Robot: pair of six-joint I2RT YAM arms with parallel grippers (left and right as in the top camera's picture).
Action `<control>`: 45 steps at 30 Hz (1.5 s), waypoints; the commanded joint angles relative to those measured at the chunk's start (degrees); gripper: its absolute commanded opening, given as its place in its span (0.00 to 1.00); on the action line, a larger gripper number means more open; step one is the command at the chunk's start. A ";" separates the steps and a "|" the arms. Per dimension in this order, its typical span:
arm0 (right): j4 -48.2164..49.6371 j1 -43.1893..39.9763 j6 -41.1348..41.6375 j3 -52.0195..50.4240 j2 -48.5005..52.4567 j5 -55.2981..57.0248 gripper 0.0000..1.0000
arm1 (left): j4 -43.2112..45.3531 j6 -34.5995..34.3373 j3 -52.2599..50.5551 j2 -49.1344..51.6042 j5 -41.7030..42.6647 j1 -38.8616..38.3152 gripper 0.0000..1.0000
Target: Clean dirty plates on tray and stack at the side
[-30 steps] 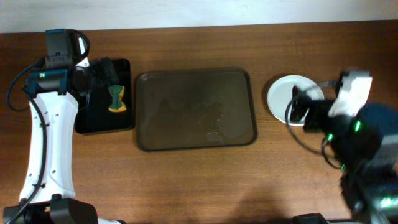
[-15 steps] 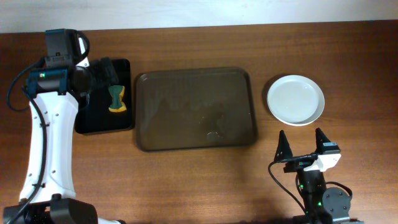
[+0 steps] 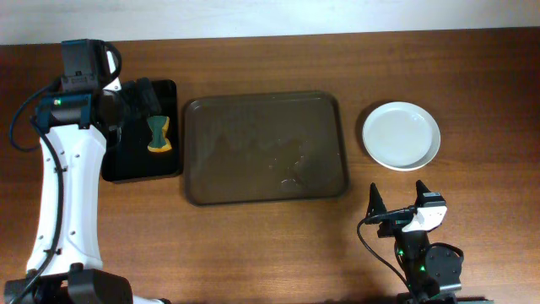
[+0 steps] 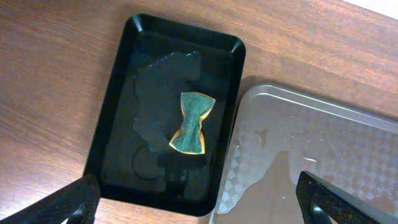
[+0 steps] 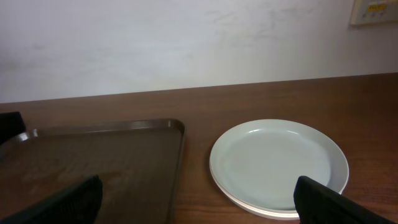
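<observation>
The stacked plates (image 3: 401, 135) are seen just right of the tray (image 3: 253, 127). The left gripper (image 4: 196, 186) and right gripper (image 3: 396, 198) are spread wide, gripping nothing. The plates are judged stiff, slippery and breakable, best pinched at the rim.

Your wooden table (image 3: 253, 253) carries a small black tray (image 3: 142, 165), the large brown tray (image 3: 245, 127) just beside it, and stacked white plates (image 3: 401, 135) apart.

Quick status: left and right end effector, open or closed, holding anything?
Left end effector: open, holding nothing.
Right end effector: open, holding nothing.
</observation>
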 commanded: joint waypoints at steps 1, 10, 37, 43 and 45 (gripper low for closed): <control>-0.28 0.63 -0.39 -0.44 -0.55 -0.11 0.98 | 0.09 -0.11 0.22 0.15 0.42 0.00 0.99; -0.28 0.63 -0.39 -0.44 -0.55 -0.11 0.98 | -1.55 -0.09 -0.98 -6.12 -3.08 0.26 0.99; -0.28 0.63 -0.39 -0.44 -0.55 -0.11 0.98 | 51.21 -0.07 -90.88 -91.47 -5.05 -1.62 0.99; -0.28 0.63 -0.39 -0.44 -0.55 -0.11 0.98 | 52.04 2.34 -92.37 -93.00 -4.98 -1.57 0.99; -0.28 0.63 -0.39 -0.44 -0.55 -0.11 0.98 | 52.04 2.32 -92.37 -93.00 -4.98 -1.57 0.99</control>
